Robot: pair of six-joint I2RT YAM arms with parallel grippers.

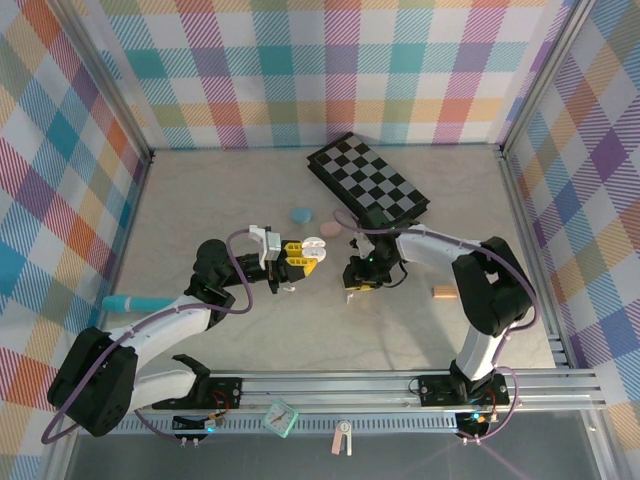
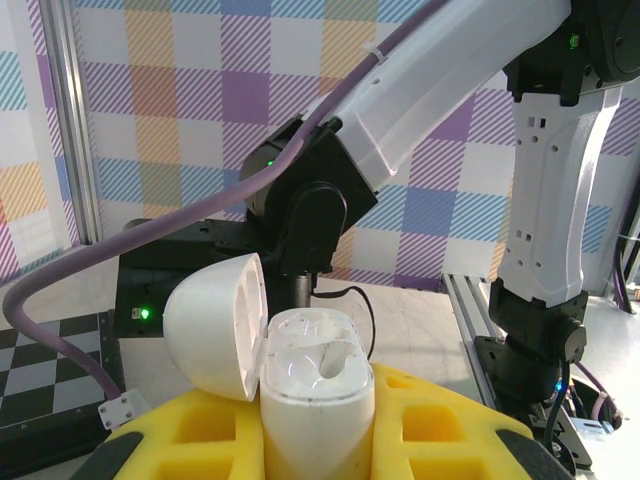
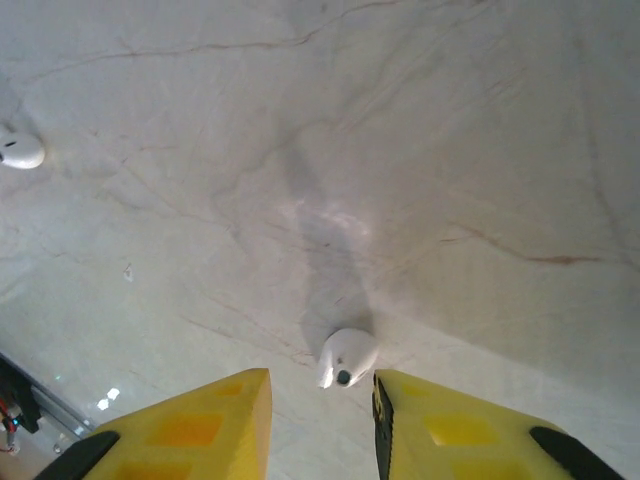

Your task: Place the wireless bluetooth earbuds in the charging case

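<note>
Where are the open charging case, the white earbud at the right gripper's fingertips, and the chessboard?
charging case [image 2: 318, 405], left wrist view, front of its lower shell, below the open lid.
earbud [image 3: 347, 357], right wrist view, its rounded white body.
chessboard [image 1: 368, 183], top external view, middle of the checkered face.

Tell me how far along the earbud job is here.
Done: the white case is open, clamped in the left gripper. In hand: the right gripper hangs open over one white earbud on the table. Left: grasp and seat it, then the second earbud.
</note>
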